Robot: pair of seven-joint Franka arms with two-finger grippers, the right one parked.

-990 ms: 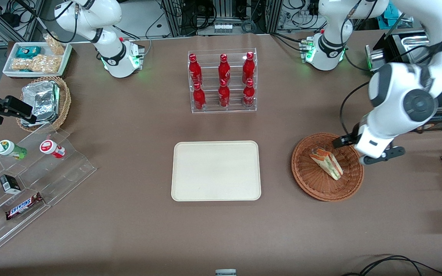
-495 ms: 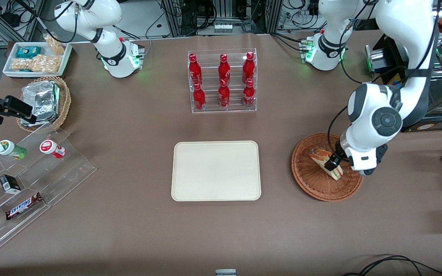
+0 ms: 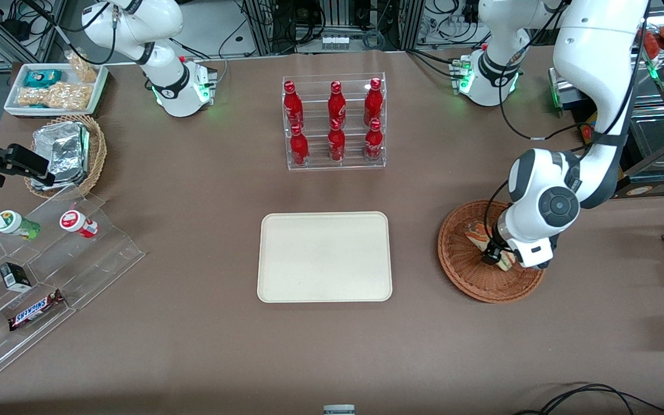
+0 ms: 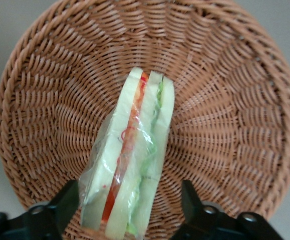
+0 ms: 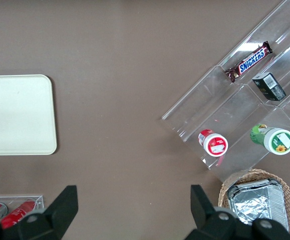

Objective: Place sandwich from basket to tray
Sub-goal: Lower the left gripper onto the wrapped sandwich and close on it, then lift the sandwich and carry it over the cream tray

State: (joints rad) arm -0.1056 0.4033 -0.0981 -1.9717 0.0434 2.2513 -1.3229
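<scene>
End effector (image 4: 129, 212), fingers apart, straddles the sandwich (image 4: 132, 165) inside the basket (image 4: 235, 100), well within its rim.

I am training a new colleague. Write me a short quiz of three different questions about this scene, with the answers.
1. True or false: the sandwich lies on the tray.
2. Where is the end effector? A) above the bottle rack B) over the reddish-brown basket, fingers either side of the sandwich
3. How many red bottles stand in the rack?

Key: 1 false, it is in the basket. 2 B. 3 six.
</scene>
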